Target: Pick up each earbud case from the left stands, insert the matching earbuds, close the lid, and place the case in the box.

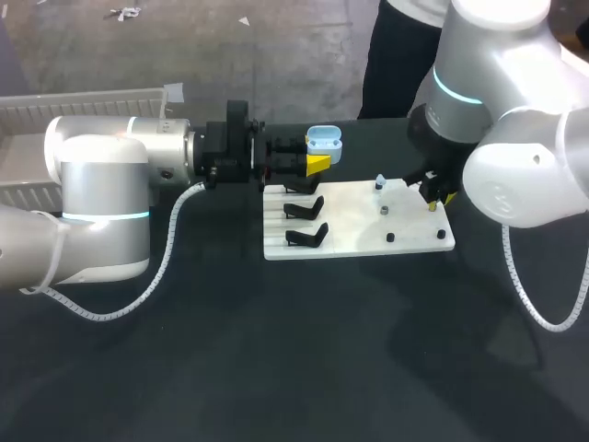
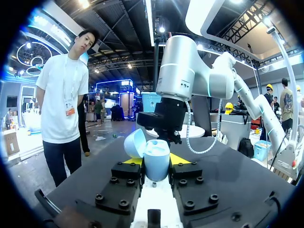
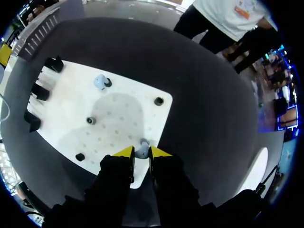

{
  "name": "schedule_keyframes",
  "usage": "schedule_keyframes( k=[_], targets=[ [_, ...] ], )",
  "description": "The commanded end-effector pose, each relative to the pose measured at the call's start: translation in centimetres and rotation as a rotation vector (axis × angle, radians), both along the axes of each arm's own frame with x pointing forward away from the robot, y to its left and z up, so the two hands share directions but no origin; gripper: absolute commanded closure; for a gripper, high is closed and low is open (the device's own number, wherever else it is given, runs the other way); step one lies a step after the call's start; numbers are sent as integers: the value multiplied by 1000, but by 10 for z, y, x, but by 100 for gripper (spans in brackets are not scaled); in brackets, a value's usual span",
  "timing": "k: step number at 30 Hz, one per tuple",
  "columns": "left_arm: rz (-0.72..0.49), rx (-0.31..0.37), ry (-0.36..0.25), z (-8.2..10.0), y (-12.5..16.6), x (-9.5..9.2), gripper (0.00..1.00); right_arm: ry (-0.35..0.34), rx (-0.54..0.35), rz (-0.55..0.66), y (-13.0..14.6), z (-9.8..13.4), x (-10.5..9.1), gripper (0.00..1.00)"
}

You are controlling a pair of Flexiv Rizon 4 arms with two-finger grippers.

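Fetching an earbud [image 3: 142, 150]: left gripper [image 2: 156, 161] clenches the open case [image 1: 324, 144]; right gripper [image 3: 141, 155] straddles it, grip unclear. Next: lift, seat it.

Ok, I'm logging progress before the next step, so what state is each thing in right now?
earbud case: lid open, upright, held off the table.
left gripper: shut on the earbud case.
right gripper: down at an earbud near the edge of the white board; grip unclear.
second earbud: seated on its peg, nothing touching it.
black stands: all three empty.
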State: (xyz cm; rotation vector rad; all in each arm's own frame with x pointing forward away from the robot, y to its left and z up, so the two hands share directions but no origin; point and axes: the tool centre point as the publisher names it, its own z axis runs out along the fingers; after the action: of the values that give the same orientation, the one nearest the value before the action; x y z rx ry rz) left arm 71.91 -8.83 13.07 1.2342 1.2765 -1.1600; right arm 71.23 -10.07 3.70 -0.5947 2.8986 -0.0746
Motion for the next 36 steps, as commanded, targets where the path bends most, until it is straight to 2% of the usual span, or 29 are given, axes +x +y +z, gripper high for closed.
schedule_keyframes(
  k=[1,8,18,20,33,34,36],
  targets=[
    [1,-1,-1,0,0,0,100,-5,-4,0,1,19,-9,100],
    [1,-1,-1,0,0,0,100,10,-24,20,16,58,-22,100],
    [1,-1,-1,0,0,0,100,26,-10,60,53,111,-42,100],
    [1,-1,-1,0,0,0,100,14,-10,33,60,121,-46,100],
    [1,-1,-1,0,0,0,100,14,-10,33,60,121,-46,100],
    [1,-1,-1,0,0,0,100,23,5,-66,59,119,-43,100],
    [1,-1,-1,0,0,0,100,11,40,-355,57,123,-41,100]
  ],
)
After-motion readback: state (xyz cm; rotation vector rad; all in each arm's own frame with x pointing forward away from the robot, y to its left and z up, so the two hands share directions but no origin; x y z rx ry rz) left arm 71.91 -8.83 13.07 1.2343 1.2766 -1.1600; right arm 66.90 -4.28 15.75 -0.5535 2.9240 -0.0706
